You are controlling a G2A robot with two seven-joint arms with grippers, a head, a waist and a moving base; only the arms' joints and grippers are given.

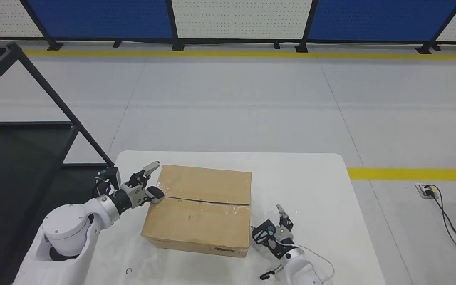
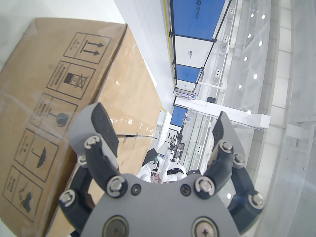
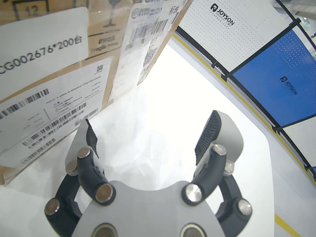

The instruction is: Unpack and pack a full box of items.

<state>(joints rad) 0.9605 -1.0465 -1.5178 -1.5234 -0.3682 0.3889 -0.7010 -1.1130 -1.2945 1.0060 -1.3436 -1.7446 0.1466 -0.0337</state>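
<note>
A closed brown cardboard box [image 1: 199, 209] sits in the middle of the white table [image 1: 313, 185], its top flaps meeting in a seam. My left gripper [image 1: 152, 181] is open at the box's left end, level with the top edge near the seam; one finger [image 2: 105, 129] rests against the cardboard [image 2: 61, 80]. My right gripper [image 1: 278, 242] stands open low over the table by the box's front right corner, nothing between its fingers [image 3: 209, 134]. The box's labelled side [image 3: 56, 57] rises just beside it.
A black metal frame [image 1: 50, 107] stands off the table's left side. Bare table surface [image 3: 172, 99] lies to the right of the box. Blue and white partition panels [image 1: 235, 18] line the far floor.
</note>
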